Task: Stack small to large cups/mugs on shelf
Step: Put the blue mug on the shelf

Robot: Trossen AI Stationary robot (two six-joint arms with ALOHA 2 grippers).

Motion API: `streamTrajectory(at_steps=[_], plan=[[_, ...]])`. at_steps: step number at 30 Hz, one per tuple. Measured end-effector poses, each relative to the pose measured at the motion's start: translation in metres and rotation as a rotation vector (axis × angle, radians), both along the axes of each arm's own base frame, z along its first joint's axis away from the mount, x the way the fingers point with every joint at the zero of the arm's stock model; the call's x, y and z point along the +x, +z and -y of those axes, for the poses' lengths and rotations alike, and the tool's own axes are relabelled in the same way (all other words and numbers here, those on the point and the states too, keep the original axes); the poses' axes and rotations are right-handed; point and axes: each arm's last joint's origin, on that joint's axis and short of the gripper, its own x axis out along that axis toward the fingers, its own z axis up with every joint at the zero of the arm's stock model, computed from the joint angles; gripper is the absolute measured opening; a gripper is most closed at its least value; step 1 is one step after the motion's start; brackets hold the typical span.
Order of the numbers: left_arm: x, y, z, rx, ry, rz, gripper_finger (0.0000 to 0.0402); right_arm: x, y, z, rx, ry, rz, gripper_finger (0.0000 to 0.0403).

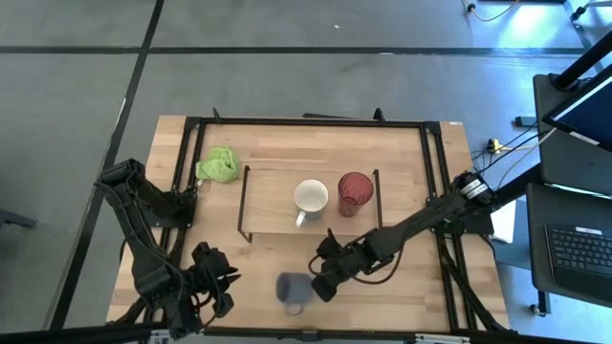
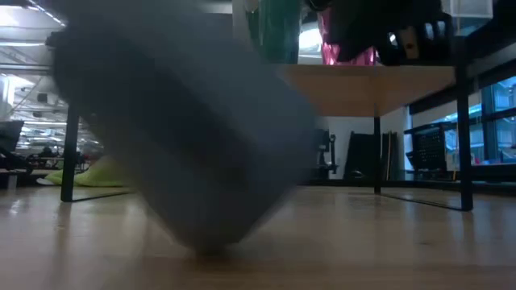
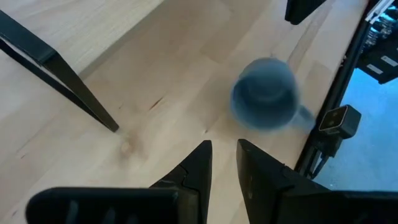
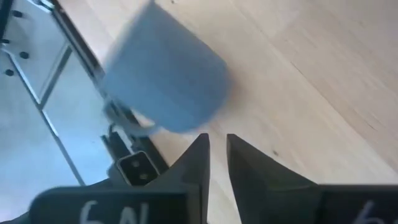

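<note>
The small grey-blue mug [image 1: 294, 290] is on the tabletop near the near edge, in front of the shelf, its handle [image 1: 296, 308] toward the near edge. It shows blurred and tilted in the low view [image 2: 185, 137]. The white mug [image 1: 310, 197] and red tumbler [image 1: 355, 193] stand side by side on the light-wood shelf [image 1: 273, 191]. My right gripper [image 1: 322, 280] is slightly open, just right of the grey-blue mug [image 4: 165, 74]. My left gripper [image 1: 218, 284] is slightly open, to the mug's left, and sees it ahead [image 3: 266, 93]. My right gripper [image 4: 216, 140] points its slightly open fingertips at the lower wall of the grey-blue mug [image 4: 186, 121], slanting down from the table's right. The mug is blurred, and I cannot tell whether the fingers touch it.
A green cloth lump [image 1: 218, 164] lies on the table left of the shelf. The shelf's thin black legs [image 1: 244, 205] stand between the arms. A black frame [image 1: 435, 182] rims the tabletop. Bare wood lies between the shelf and the near edge.
</note>
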Motion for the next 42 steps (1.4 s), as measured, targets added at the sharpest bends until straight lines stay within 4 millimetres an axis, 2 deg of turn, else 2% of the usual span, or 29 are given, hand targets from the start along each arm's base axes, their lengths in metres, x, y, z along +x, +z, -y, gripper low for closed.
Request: streamTrajectory(at_steps=[9, 11, 14, 16, 18, 21, 28, 32, 37, 42], plan=[[0.0, -0.004, 0.001, -0.016, -0.005, -0.018, 0.0069, -0.002, -0.001, 0.001, -0.012, 0.001, -0.021, 0.0059], [-0.002, -0.018, 0.002, -0.04, -0.01, -0.066, 0.0069, -0.002, -0.001, 0.001, -0.017, 0.005, -0.026, 0.0059], [-0.009, -0.057, 0.006, -0.162, -0.002, -0.149, 0.0069, -0.004, -0.001, 0.001, -0.027, 0.014, -0.033, 0.006], [-0.014, -0.08, 0.012, -0.273, 0.016, -0.115, 0.0068, -0.005, 0.0, -0.001, -0.034, 0.009, -0.024, 0.006], [-0.018, -0.09, 0.018, -0.358, 0.054, 0.013, 0.0066, -0.008, 0.003, -0.002, -0.035, -0.008, -0.017, 0.006], [-0.023, -0.091, 0.022, -0.407, 0.127, 0.203, 0.006, -0.01, 0.007, -0.004, -0.026, -0.01, -0.011, 0.0067], [-0.029, -0.095, 0.028, -0.514, 0.149, 0.101, 0.0062, -0.014, 0.012, -0.002, -0.032, -0.008, -0.013, 0.0115], [-0.023, -0.101, 0.03, -0.561, 0.192, 0.178, 0.0069, -0.016, 0.016, -0.001, -0.038, -0.011, -0.008, 0.0142], [-0.009, -0.122, 0.03, -0.661, 0.206, 0.275, 0.0074, -0.016, 0.017, 0.0, -0.05, -0.021, -0.001, 0.0168], [-0.002, -0.127, 0.026, -0.653, 0.215, 0.304, 0.0082, -0.018, 0.018, -0.001, -0.046, -0.022, 0.002, 0.0182]])
